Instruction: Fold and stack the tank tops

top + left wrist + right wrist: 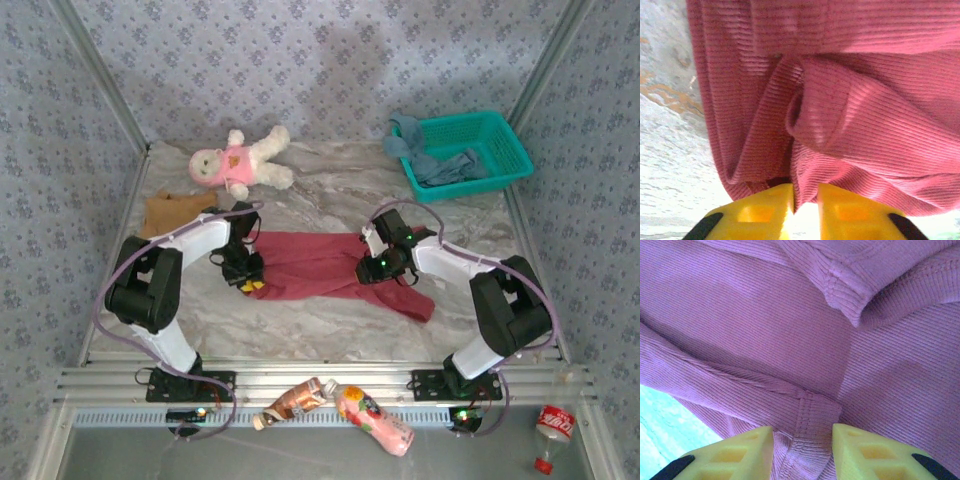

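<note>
Yellow pads [765, 212] of my left gripper [805, 202] press nearly together, pinching a fold of the red top [850, 100]; how deep the fold runs between them is cut off. My right gripper [802, 440] has its jaws spread, a hem lying in the gap, and I cannot tell whether it touches either pad. Both arms bend inward and down over the red top, which lies spread on mid-table, left arm at its left end. My left arm half hides the tan top [170, 210]. The basket [515, 145] at far right holds the blue top [445, 165], partly draped over its rim.
</note>
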You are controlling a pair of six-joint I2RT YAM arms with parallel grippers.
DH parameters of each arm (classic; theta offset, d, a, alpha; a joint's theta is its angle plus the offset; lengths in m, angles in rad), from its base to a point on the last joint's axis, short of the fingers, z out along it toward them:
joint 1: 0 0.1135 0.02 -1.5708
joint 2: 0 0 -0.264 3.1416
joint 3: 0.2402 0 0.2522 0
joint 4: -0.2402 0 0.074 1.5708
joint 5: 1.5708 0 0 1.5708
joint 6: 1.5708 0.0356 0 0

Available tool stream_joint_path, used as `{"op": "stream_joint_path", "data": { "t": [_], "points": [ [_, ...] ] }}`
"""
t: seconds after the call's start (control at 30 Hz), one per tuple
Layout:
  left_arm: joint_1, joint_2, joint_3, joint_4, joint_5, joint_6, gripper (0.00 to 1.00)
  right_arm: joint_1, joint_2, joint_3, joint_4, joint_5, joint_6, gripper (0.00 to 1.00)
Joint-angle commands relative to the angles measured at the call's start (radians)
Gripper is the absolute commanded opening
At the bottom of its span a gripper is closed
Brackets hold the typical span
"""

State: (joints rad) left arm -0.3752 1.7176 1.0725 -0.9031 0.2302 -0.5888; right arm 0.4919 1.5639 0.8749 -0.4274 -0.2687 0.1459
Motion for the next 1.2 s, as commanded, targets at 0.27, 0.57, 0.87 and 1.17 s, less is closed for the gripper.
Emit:
{"op": "stream_joint_path", "data": {
  "t": [0.27, 0.57, 0.87, 1.17],
  "points": [
    [0.010, -0.043, -0.024, -0.053, -0.043, 0.040, 0.00, 0.020, 0.069, 0.016, 0.059, 0.023, 0.021, 0.40],
    [0.015, -0.170, -0.158, -0.078, -0.053, 0.005, 0.00, 0.039, 0.087, 0.030, 0.083, 0.020, 0.038, 0.24],
    [0.045, -0.215, -0.231, -0.100, -0.139, -0.030, 0.00, 0.039, 0.068, 0.029, 0.078, 0.004, 0.046, 0.15],
    [0.054, -0.232, -0.144, -0.106, -0.104, -0.004, 0.27, 0.044, 0.064, 0.022, 0.078, -0.017, 0.042, 0.13]
  ]
}}
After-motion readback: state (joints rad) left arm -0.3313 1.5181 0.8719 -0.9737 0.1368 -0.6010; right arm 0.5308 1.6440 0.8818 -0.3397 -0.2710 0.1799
